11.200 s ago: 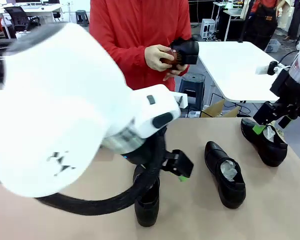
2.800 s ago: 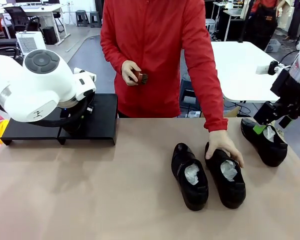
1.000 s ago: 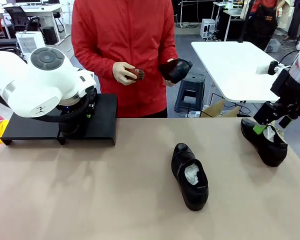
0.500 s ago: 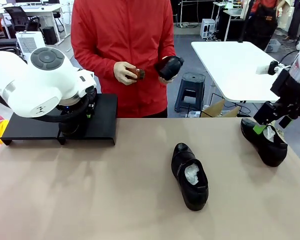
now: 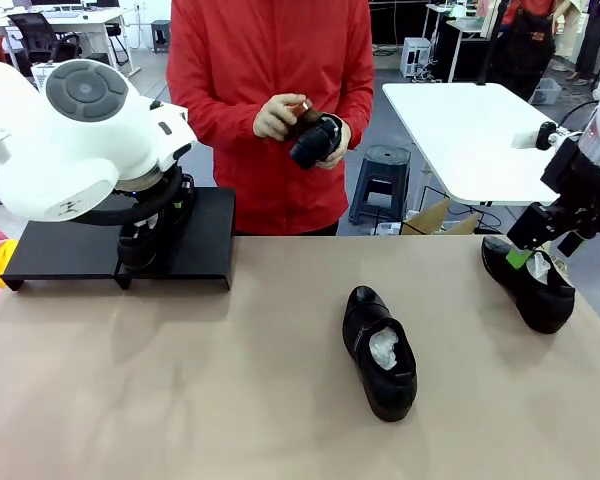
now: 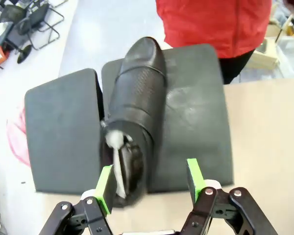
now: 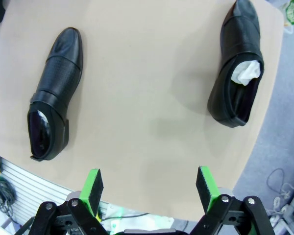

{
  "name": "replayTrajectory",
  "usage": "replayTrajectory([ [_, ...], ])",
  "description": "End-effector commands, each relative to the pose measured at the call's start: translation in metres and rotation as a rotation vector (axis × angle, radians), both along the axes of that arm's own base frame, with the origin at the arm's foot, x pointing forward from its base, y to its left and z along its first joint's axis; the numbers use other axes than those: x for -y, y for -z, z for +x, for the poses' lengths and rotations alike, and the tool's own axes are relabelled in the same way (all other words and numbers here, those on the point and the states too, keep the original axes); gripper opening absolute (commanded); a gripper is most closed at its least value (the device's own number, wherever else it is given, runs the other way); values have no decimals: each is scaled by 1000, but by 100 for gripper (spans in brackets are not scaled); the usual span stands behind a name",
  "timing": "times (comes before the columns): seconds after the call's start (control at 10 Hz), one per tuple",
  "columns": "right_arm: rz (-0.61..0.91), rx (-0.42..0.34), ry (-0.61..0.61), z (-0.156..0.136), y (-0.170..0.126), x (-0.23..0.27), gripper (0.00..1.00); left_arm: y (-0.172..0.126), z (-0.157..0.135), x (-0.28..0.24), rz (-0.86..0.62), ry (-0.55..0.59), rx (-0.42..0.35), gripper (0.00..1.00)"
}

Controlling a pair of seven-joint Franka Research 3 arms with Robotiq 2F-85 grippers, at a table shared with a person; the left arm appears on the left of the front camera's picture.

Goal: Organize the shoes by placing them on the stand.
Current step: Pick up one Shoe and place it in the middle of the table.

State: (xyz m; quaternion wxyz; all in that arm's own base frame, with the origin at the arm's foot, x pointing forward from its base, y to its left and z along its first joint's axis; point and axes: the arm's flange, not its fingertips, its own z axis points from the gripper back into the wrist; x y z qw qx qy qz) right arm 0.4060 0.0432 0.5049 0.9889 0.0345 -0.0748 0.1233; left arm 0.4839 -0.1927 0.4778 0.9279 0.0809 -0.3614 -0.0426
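- Just lifted the left pincer (image 6: 149,169) a little off the stand (image 6: 59,127); pads apart, gripping nothing.
- Left the first shoe (image 6: 134,112) lying on the stand, by the gap between its two boards, so one shoe put away.
- Black and shiny, with white paper stuffed inside.
- Still to move: the middle shoe (image 5: 365,320) and the right shoe (image 5: 540,300), both on the table (image 5: 180,380).
- Holding the right pincer (image 7: 149,171) wide open above the table, empty.
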Motion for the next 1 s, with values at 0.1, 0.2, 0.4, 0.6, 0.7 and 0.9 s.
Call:
replayTrajectory([
  [0.1,-4,3,4,1,-2,0,100,-24,-76,22,-61,36,-129,74],
  [0.2,-4,3,4,1,-2,0,100,-29,-97,28,-30,85,-205,74],
  [0.4,-4,3,4,1,-2,0,100,-26,-113,23,-114,147,-313,74],
  [0.6,-4,3,4,1,-2,0,100,-10,-109,11,-242,129,-406,74],
  [0.7,-4,3,4,1,-2,0,100,-13,-114,47,-142,146,-314,74],
  [0.9,-4,3,4,1,-2,0,100,-13,-114,47,-142,146,-314,74],
])
